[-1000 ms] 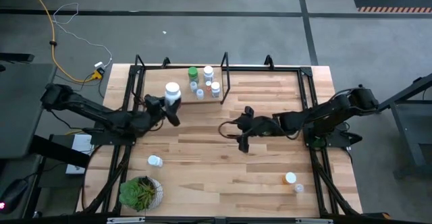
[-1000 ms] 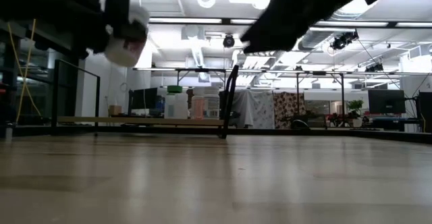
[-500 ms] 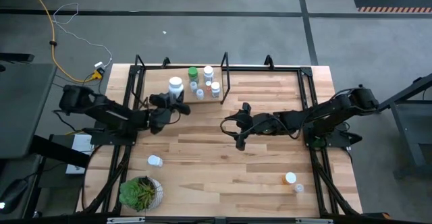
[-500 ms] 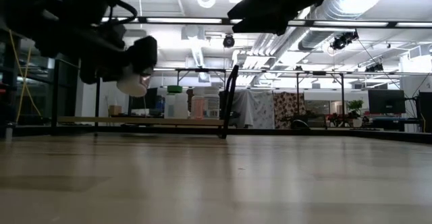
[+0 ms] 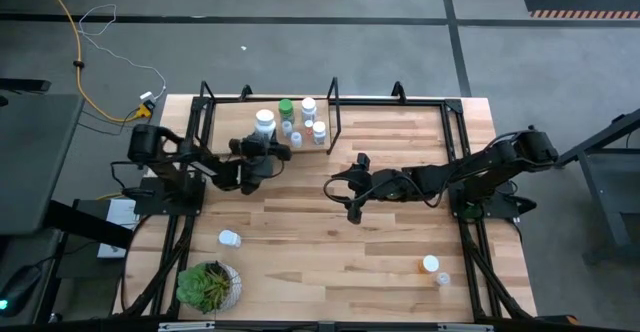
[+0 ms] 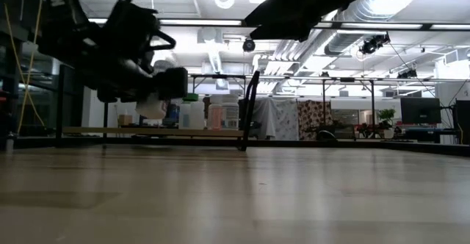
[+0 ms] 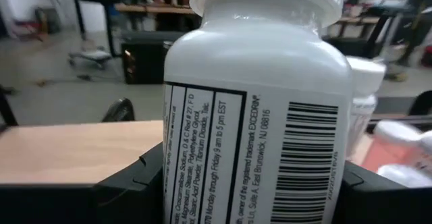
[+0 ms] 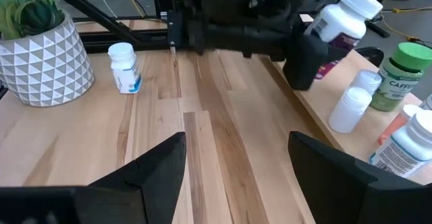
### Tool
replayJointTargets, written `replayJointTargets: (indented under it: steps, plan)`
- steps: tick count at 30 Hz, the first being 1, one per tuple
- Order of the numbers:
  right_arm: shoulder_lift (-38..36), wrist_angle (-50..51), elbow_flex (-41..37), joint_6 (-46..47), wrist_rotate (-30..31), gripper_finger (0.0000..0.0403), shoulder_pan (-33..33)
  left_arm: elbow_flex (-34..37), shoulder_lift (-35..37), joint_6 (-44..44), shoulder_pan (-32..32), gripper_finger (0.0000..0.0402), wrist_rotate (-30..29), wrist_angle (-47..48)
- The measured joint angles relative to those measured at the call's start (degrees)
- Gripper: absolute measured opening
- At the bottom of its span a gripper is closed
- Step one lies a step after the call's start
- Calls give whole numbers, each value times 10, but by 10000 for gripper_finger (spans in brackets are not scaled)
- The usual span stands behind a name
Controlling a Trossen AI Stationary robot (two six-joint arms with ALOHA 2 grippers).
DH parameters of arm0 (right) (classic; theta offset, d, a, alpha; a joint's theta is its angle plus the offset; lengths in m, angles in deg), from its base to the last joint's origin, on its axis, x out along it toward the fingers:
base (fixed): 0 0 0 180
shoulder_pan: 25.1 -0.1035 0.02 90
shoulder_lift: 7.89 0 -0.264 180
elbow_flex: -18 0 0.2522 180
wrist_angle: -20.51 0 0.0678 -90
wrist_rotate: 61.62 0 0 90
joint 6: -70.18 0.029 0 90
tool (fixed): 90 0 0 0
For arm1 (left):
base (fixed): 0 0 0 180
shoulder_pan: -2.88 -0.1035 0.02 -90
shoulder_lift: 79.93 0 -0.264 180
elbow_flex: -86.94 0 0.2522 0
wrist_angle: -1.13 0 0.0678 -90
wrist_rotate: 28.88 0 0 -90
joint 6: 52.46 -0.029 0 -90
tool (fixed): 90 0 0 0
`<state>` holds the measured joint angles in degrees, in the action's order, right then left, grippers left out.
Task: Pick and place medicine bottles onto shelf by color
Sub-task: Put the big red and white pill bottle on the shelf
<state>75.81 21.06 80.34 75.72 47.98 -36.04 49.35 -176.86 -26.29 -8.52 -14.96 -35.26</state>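
**Asker:** What's around you?

**Me:** A wide workshop with grey floor, ceiling lights, benches far off. I work on a plank desk [image 5: 330, 222] with a black frame. The shelf [image 5: 225, 144] sits along its far edge, left of centre.

**Asker:** How far along is the sorting?

**Me:** Partway, I'd judge. Six bottles stand on the shelf's right end: a green bottle [image 5: 286, 109], a white bottle [image 5: 308, 107] beside it, and four smaller ones in front. Off the shelf I count three: a small white bottle [image 5: 230, 238] near the potted plant [image 5: 207, 284], and a white-capped bottle [image 5: 430, 264] with an orange one just beside it, by the desk's near right corner.

**Asker:** And your hands?

**Me:** My left end effector [image 5: 262, 149] is pinching a large white bottle [image 5: 264, 122], carried over the shelf just left of the green one and not yet set down. My right end effector [image 5: 349, 187] hovers over mid-desk, fingers spread, holding nothing.

**Asker:** What does the carried bottle look like?

**Me:** White plastic, white screw cap, label with a barcode and fine print; the left wrist view shows it [image 7: 260, 109] upright between my fingers. It looks rigid and smooth, so a firm squeeze should serve.
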Motion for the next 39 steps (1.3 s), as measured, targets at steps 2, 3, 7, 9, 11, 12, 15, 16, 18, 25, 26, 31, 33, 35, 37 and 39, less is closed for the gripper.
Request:
replayJointTargets:
  steps: [2, 3, 7, 9, 11, 12, 15, 16, 18, 25, 26, 31, 33, 35, 37, 39]
  plan:
    - [0, -1, 0, 0, 0, 252, 0, -13, -24, -7, -3, 209, -16, 0]
    - [0, -4, 0, 0, 0, 252, 0, -18, -33, -1, -5, 209, -22, 0]
    - [0, -4, 0, 0, 0, 252, 0, -33, -75, 50, -12, 209, -30, 0]
    - [0, -4, 0, 0, 0, 252, 0, -38, -95, 75, -14, 209, -54, -3]
    - [0, -4, 0, 0, 0, 252, 0, -39, -106, 104, -14, 209, -74, -4]
    - [0, -3, 0, 0, 0, 252, 0, -39, -112, 118, -14, 209, -82, -5]
    - [0, -3, 0, -1, 0, 252, 0, -39, -121, 136, -8, 209, -90, -5]
    - [0, -3, 0, -2, 0, 252, 0, -39, -121, 135, -5, 209, -91, -5]
    - [0, -3, 0, -2, 0, 252, 0, -39, -121, 125, 0, 209, -91, -4]
    - [0, -4, 0, -1, 0, 252, 0, -37, -109, 79, 7, 216, -80, 0]
    - [0, -4, 0, -1, 0, 252, 0, -37, -109, 74, 7, 220, -79, 0]
    - [0, -4, 0, 0, 0, 252, 0, -37, -109, 50, 6, 247, -72, 0]
    - [0, -4, 0, 0, 0, 252, 0, -37, -109, 47, 6, 256, -65, 1]
    - [0, -4, 0, 0, 0, 252, 0, -37, -110, 47, 6, 264, -58, 2]
    - [0, -4, 0, 0, 0, 252, 0, -37, -110, 47, 6, 269, -50, 2]
    - [0, -4, 0, 0, 0, 252, 0, -37, -110, 47, 5, 273, -42, 2]
